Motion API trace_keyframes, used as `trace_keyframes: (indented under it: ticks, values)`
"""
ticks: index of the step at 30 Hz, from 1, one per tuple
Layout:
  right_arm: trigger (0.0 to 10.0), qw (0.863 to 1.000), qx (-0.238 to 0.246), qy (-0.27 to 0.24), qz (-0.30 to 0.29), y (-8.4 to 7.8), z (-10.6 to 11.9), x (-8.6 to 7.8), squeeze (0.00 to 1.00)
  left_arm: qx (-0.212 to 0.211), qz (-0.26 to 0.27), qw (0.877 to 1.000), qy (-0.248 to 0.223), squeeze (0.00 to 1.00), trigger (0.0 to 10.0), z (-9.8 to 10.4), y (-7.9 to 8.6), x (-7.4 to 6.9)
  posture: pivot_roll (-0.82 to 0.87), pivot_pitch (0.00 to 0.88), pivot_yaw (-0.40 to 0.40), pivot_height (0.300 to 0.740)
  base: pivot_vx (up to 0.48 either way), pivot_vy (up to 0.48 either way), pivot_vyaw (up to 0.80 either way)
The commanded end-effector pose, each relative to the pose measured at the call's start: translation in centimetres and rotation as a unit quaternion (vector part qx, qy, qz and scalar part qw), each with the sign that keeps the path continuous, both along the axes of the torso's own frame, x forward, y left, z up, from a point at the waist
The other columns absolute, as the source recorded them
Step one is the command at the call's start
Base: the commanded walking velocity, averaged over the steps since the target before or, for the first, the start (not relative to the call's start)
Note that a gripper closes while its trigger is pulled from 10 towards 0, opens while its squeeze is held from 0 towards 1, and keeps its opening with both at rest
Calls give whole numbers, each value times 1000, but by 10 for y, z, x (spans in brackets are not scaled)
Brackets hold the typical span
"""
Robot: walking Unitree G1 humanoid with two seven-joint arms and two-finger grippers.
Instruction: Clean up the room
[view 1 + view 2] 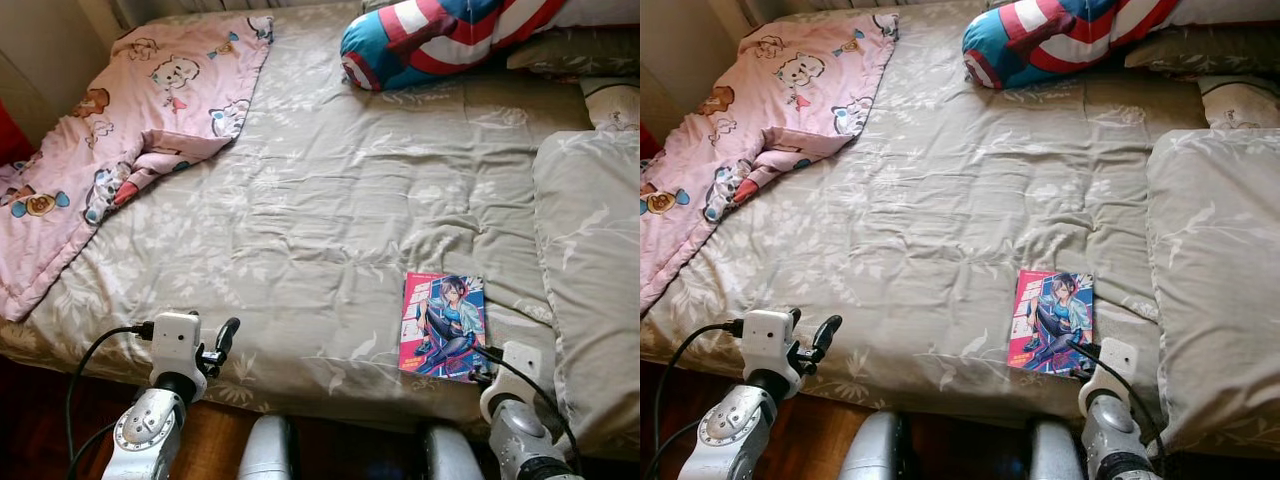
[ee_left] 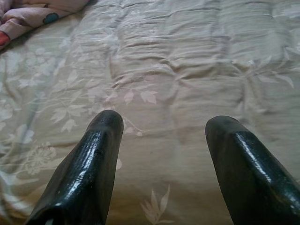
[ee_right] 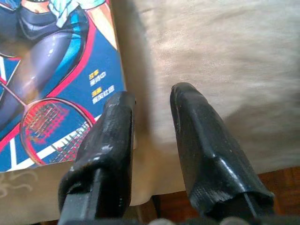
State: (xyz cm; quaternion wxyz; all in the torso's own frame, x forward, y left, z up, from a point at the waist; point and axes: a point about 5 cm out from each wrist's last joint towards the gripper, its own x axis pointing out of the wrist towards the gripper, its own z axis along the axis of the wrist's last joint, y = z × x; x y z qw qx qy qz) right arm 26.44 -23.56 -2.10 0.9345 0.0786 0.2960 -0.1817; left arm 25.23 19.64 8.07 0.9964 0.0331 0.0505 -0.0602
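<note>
The thin, glossy comic book with a pink-and-blue illustrated cover [image 1: 443, 325] lies flat on the near right part of the bed, its long axis running near to far, just left of a large olive leaf-print pillow [image 1: 590, 270]. The right gripper [image 3: 151, 101] is plainly the closer arm: it sits at the book's near right corner, fingers slightly parted, one black fingertip [image 3: 119, 105] overlapping the cover's edge and the other over bare quilt, holding nothing. The left gripper [image 2: 161, 124] hovers open and empty over the near left edge of the bed, well apart from the book. The olive floral quilted bedspread [image 1: 330, 200] is soft and puckered; a crumpled pink cartoon-print blanket [image 1: 130, 110] lies far left, and a red, white and blue striped cushion [image 1: 430, 35] at the far side.
</note>
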Motion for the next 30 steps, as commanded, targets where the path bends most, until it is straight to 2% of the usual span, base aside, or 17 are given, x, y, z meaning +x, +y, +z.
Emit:
trace_keyframes:
  ticks: [1, 4, 9, 14, 22, 25, 30]
  values:
    - [10000, 1000, 11, 15, 0, 6, -7, -6, 0, 10, 3, 1000, 15, 0, 10000, -6, 3, -3, 128, 202, 149, 643, 0, 0, 0]
    - [10000, 1000, 11, 14, 2, 7, -7, -6, 0, 9, 3, 1000, 14, 0, 10000, -6, 2, -2, 127, 195, 147, 643, 0, 0, 0]
    - [10000, 998, -21, -46, 30, 10, 6, 6, 0, 6, 4, 1000, 11, 0, 10000, -6, 1, 1, 115, 180, 140, 643, 0, 0, 0]
    - [10000, 989, -45, -116, 80, 19, 19, 15, 0, -4, 5, 1000, 7, 0, 10000, -11, -4, 6, 79, 147, 125, 643, 0, 0, 0]
    - [10000, 985, -55, -145, 72, 12, 18, 3, 0, -18, 3, 1000, 3, 0, 10000, -14, -13, 16, 39, 101, 102, 643, 0, 0, 0]
    - [10000, 984, -56, -154, 73, 14, 17, -1, 0, -22, 6, 1000, 6, 0, 10000, -20, -16, 19, 24, 80, 89, 643, 0, 0, 0]
    - [10000, 980, -52, -175, 83, 20, 21, 2, 0, -31, 17, 999, 11, 0, 10000, -27, -16, 21, 8, 61, 75, 643, 0, 0, 0]
